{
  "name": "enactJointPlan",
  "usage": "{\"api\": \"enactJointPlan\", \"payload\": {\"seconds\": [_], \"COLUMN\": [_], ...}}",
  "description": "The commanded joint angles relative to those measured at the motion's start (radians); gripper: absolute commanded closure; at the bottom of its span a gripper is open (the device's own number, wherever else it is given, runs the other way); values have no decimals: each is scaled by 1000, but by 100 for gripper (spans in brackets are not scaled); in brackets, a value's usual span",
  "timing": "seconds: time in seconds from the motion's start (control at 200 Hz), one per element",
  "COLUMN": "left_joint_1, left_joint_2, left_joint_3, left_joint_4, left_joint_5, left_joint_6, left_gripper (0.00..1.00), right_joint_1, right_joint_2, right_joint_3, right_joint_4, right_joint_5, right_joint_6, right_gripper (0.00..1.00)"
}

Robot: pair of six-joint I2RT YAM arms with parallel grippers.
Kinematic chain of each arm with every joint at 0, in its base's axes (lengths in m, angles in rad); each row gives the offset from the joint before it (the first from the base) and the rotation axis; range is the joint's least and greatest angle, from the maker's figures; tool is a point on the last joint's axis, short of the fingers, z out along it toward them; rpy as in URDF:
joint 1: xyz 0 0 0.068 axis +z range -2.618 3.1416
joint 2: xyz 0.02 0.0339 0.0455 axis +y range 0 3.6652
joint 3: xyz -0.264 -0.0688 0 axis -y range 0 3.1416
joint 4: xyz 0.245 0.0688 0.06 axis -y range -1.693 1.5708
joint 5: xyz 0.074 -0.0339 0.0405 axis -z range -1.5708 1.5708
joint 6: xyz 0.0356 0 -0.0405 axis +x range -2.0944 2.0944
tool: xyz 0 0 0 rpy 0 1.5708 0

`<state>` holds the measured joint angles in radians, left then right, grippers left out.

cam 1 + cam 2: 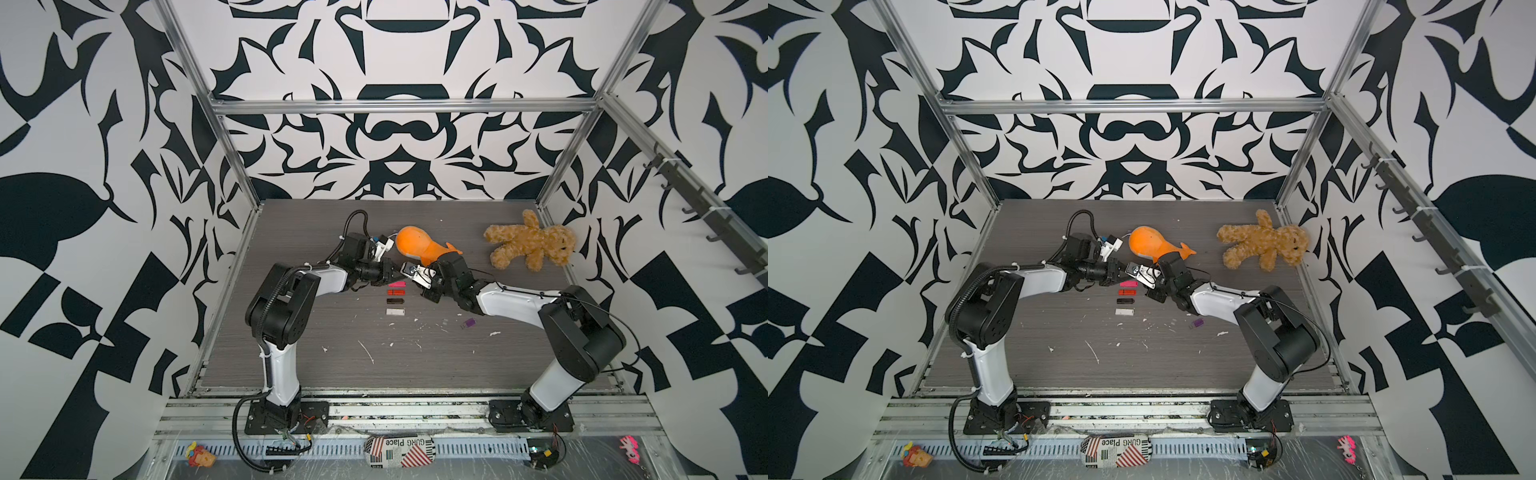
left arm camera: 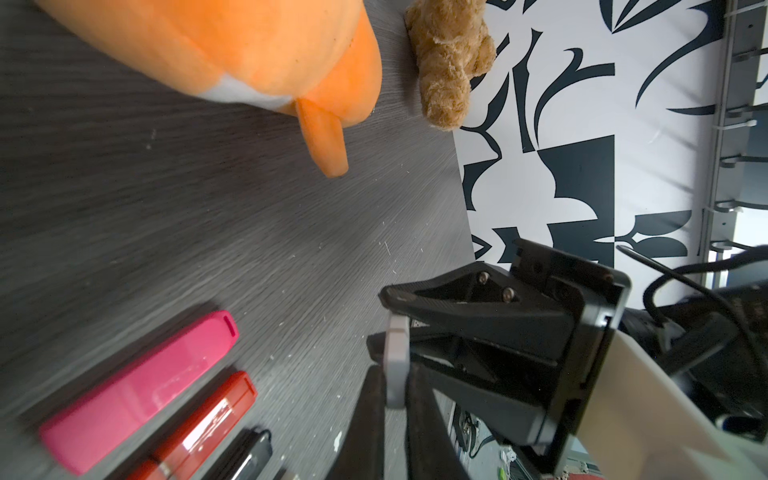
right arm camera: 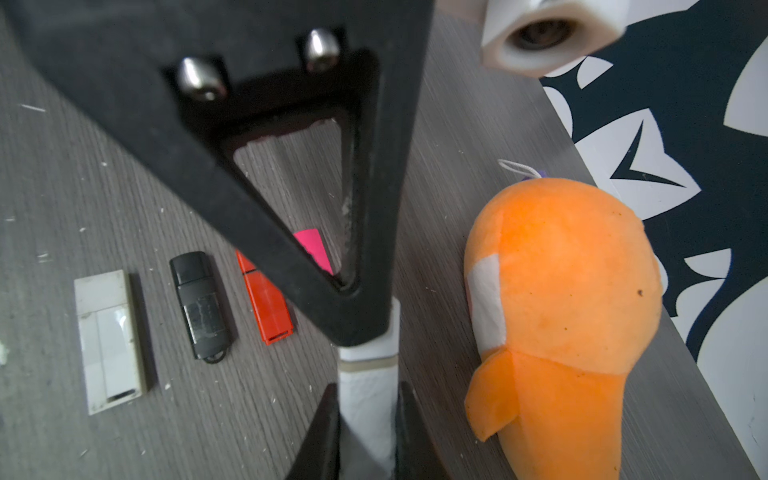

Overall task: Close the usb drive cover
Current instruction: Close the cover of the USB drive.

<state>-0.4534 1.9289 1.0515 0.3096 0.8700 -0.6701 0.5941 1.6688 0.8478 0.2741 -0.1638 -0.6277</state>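
Where the usb drive [image 3: 368, 386] sits: held off the bench [image 1: 415, 365], above its middle toward the far edge, bridged between the two tools.
Look: white and slim, in two white sections, with a thin tan band across where they meet.
Left gripper [image 2: 395, 374]: fingers pressed together on one end of it.
Right gripper [image 3: 368, 401]: pinched tight on the opposite end.
Beside: orange plush [image 1: 419, 249] close by; pink drive [image 1: 397, 284] lying on the bench nearby.
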Motion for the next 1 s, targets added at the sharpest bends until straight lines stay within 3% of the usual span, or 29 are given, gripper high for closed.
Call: {"api": "enactJointPlan", "payload": {"seconds": [0.0,0.29,0.575,0.835,0.995], "left_joint_1": [-30,-34,-51,-51,-47], "left_joint_2": [7,25,34,37,39], "left_joint_3": [22,32,30,25,34], "left_joint_4": [-85,-93,-95,-88,-128], "left_joint_5": [33,68,60,72,87], "left_joint_6": [42,46,47,47,82], "left_gripper": [100,100,100,100,100], "right_joint_1": [31,33,51,69,65], "right_joint_2": [-21,-8,29,29,22], "right_joint_3": [30,9,77,24,31], "right_joint_4": [217,384,398,522,500], "right_joint_5": [-78,-192,-158,-241,-265], "right_joint_6": [20,-29,36,-19,-77], "right_gripper": [100,100,100,100,100]}}
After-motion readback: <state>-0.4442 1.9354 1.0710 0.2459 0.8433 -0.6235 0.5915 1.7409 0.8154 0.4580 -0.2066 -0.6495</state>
